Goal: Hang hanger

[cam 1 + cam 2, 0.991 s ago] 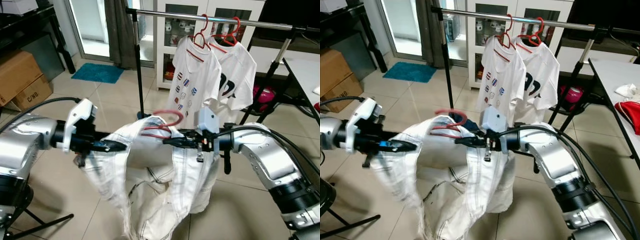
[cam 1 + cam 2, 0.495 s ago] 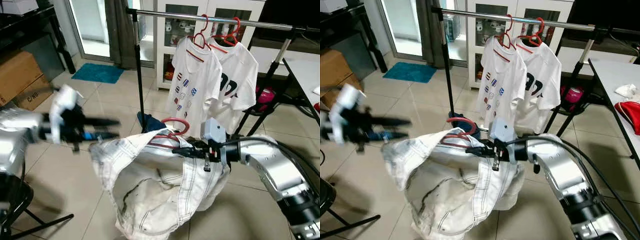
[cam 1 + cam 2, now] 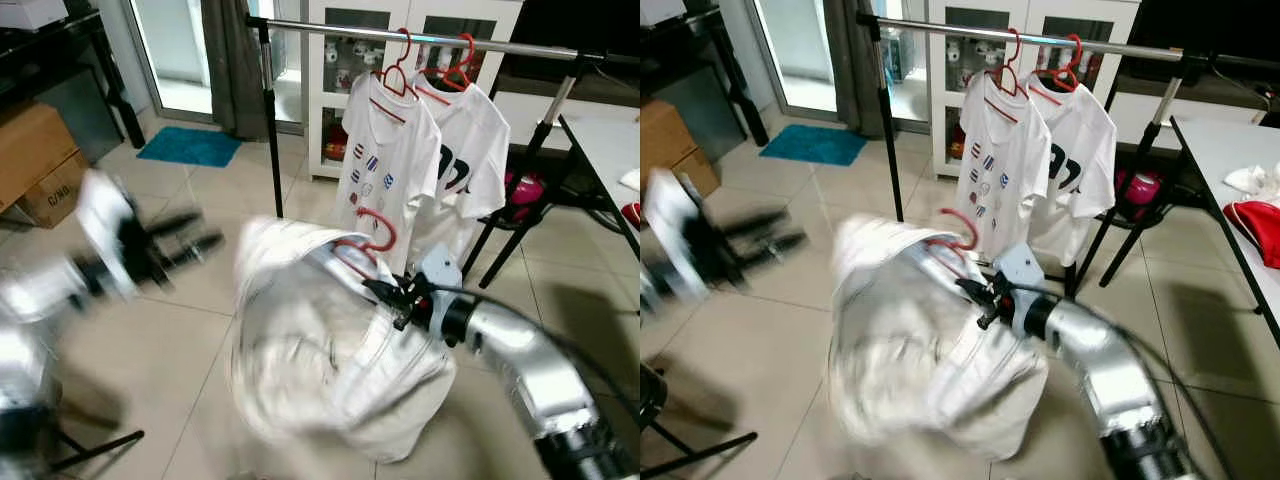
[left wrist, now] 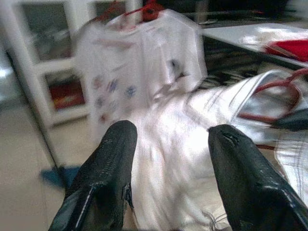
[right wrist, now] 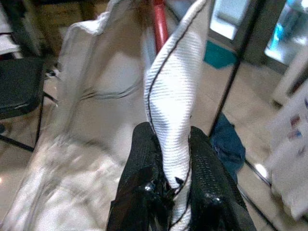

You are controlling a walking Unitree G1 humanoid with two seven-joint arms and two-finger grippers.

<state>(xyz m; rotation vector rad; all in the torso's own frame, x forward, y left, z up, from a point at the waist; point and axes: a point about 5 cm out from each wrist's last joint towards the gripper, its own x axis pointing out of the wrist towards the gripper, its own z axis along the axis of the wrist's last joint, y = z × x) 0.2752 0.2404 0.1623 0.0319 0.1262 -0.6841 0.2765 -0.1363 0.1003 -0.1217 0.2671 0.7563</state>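
A white garment [image 3: 310, 340] on a red hanger [image 3: 365, 235] hangs bunched in mid-air in front of me. My right gripper [image 3: 385, 292] is shut on the garment's stitched edge beside the hanger; in the right wrist view the fabric is pinched between its fingers [image 5: 144, 154]. Off to the left, my left gripper [image 3: 190, 235] is blurred, open and empty, apart from the garment [image 4: 168, 159]. Behind stands the clothes rail [image 3: 420, 38] with two white T-shirts [image 3: 385, 160] on red hangers.
Cardboard boxes [image 3: 35, 160] sit at the far left and a blue mat [image 3: 190, 146] lies by the door. A white table [image 3: 610, 140] is at the right. The rack's slanted black legs [image 3: 500, 240] and upright pole [image 3: 270, 120] stand ahead.
My left gripper has let go of the garment and swung away to the left. The garment now hangs from my right gripper alone, which has moved nearer the rail.
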